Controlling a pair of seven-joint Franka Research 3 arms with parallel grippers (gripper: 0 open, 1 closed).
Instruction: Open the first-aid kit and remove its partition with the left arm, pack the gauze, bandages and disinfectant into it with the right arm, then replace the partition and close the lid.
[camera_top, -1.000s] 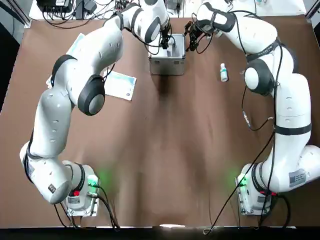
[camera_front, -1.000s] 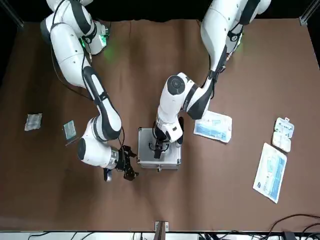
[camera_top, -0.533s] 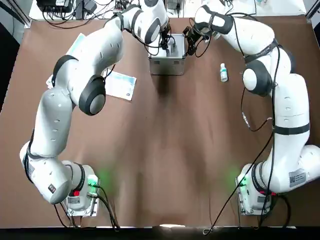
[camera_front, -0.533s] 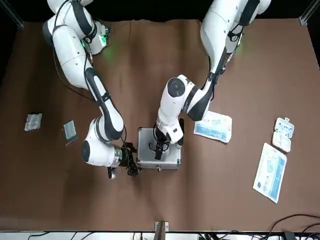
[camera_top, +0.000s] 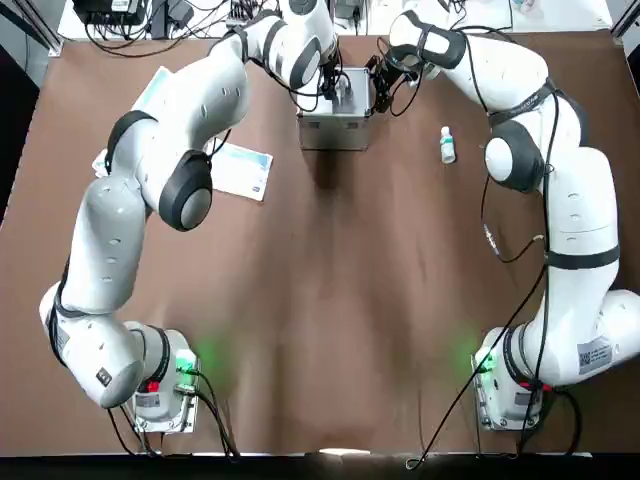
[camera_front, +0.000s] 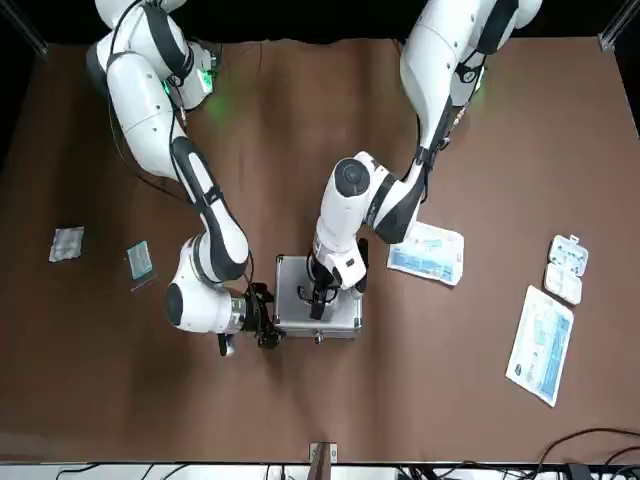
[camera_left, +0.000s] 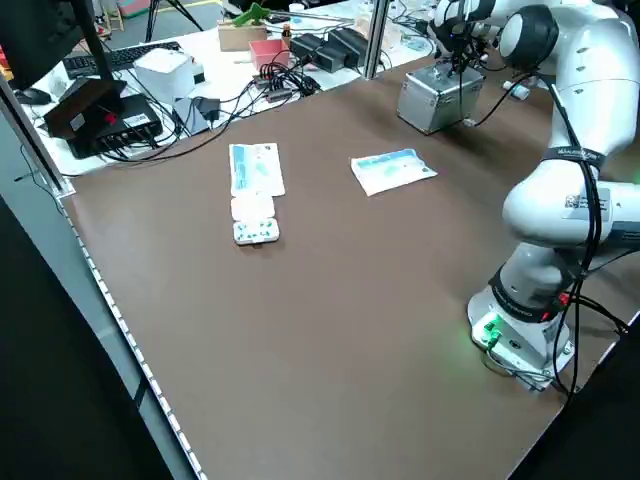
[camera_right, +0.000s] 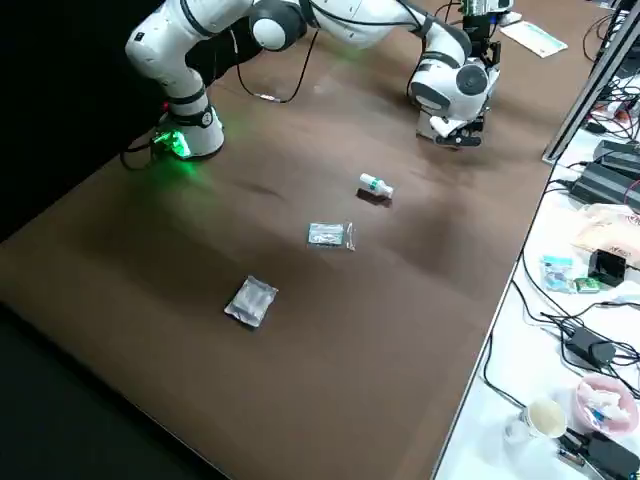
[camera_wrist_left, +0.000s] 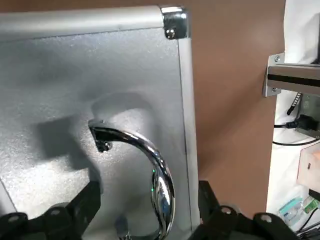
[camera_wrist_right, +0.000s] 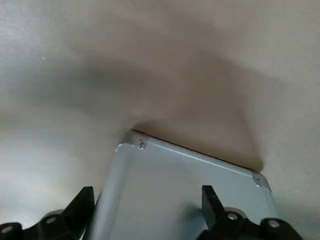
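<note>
Lid (camera_wrist_left: 100, 100) closed, facing up, left gripper (camera_wrist_left: 145, 220) straddling its handle (camera_wrist_left: 145, 160)

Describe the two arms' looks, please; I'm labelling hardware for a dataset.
Both are white jointed arms with dark grey round joint caps: the left arm and the right arm, which trails a thin black cable. Each base glows green. Each tool has black fingers.

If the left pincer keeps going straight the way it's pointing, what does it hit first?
Most likely the folding handle on the lid: the open left pincer points down with it between its fingers.
</note>
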